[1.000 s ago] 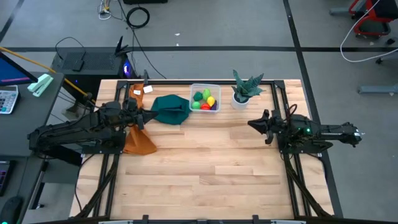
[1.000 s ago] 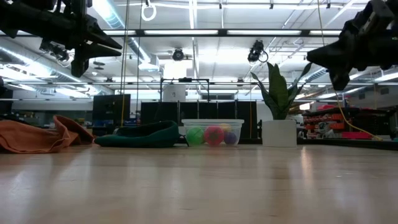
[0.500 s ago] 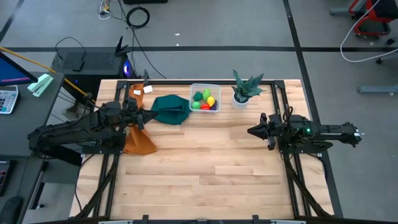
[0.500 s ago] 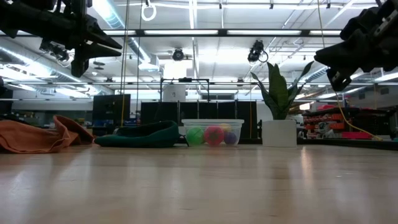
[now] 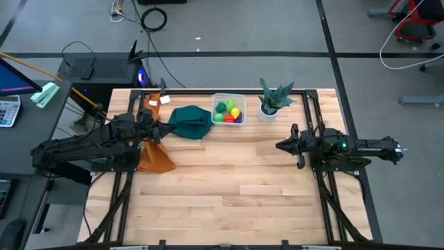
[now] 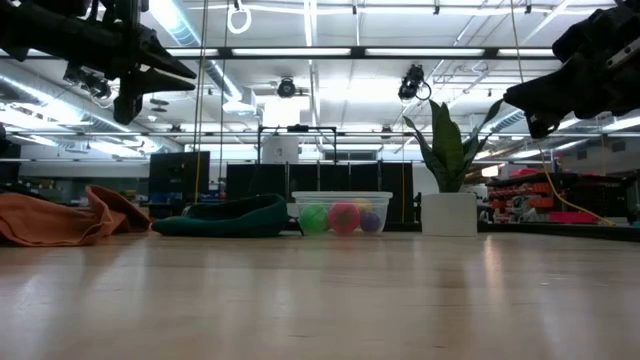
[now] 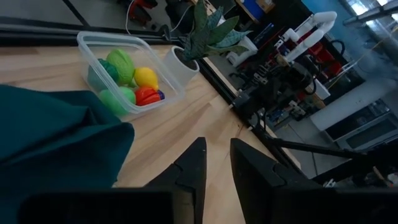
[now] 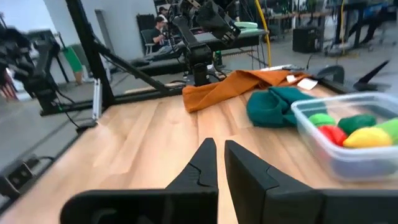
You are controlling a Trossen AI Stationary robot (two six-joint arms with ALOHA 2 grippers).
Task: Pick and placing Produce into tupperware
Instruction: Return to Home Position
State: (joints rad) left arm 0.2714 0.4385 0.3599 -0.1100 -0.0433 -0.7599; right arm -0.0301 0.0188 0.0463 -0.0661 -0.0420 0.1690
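All the produce (image 5: 229,112) we are seeing is sitting in the tupperware (image 5: 216,98), leaving nothing out, and we are holding the left end effector (image 5: 157,130) partly open and right end effector (image 5: 280,146) clenched, both empty above the counter (image 5: 229,180).

I see the produce (image 5: 228,111) in the tupperware (image 5: 216,99) at the table's (image 5: 229,194) back, a cloth (image 5: 189,122) on its left, a plant (image 5: 272,101) on its right.

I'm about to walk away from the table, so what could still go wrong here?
The produce already sits in the tupperware, but the box has no lid and stands at the table's far edge, so a bump could spill it. The potted plant beside it could tip if the right gripper swings that way.
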